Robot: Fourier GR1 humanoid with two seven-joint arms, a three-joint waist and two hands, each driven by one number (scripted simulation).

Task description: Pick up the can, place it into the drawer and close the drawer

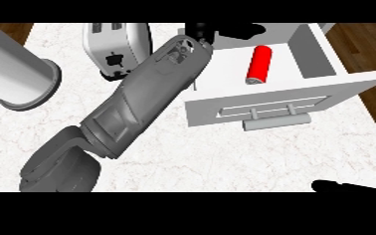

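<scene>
A red can [258, 64] lies on its side inside the open white drawer [316, 55], near the middle of its floor. The drawer's front panel [220, 102] with a grey bar handle [275, 122] faces me. My left forearm runs diagonally from the lower left up to the drawer's far left corner. My left hand [198, 31] sits there at the top edge of the view, fingers [242, 29] stretched right over the drawer's back, holding nothing. It is apart from the can. Only a black sliver of my right hand [339, 186] shows at the bottom right edge.
A silver toaster [116, 45] stands at the back, just left of my left forearm. A large grey cylindrical container [22, 79] stands at the far left. The white marble counter [220, 154] spreads in front of the drawer. Wooden floor shows past the counter's right edge.
</scene>
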